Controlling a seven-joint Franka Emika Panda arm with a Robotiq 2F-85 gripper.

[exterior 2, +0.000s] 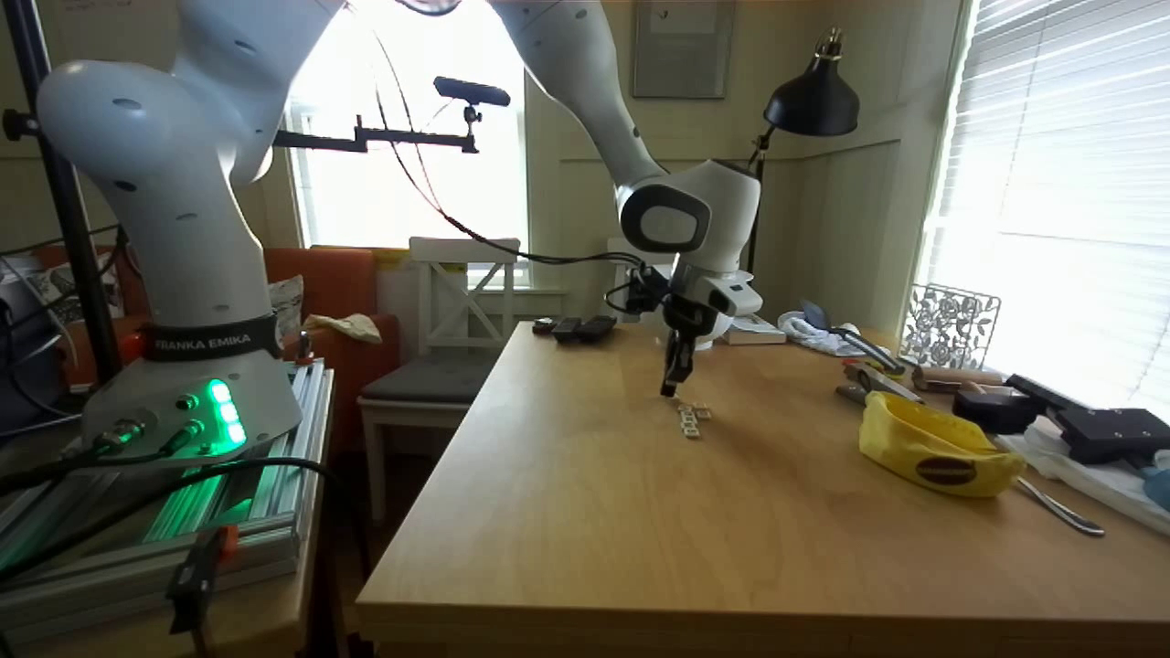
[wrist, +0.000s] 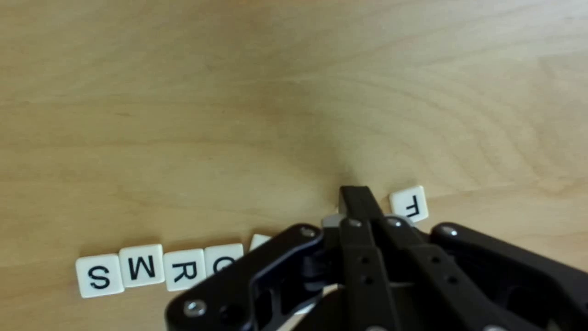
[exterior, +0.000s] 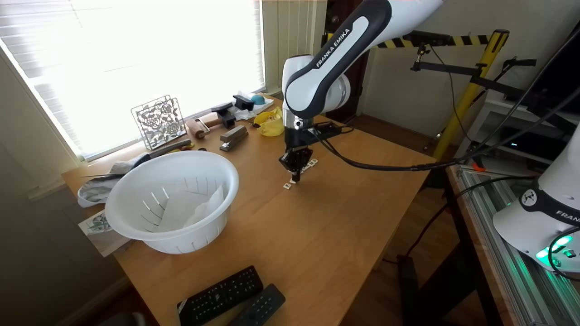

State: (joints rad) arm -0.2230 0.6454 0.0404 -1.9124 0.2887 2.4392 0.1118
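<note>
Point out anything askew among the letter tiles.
In the wrist view, the F tile lies apart from the lined-up S tile, M tile and R tile, and is turned more askew.

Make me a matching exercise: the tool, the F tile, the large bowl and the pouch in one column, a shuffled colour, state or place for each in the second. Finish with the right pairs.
1. the tool
2. the F tile
3. the large bowl
4. the pouch

A. yellow
B. white and slotted
C. shut
D. just right of the tool's tip in the wrist view

Pairs: 1-C, 2-D, 3-B, 4-A
</note>
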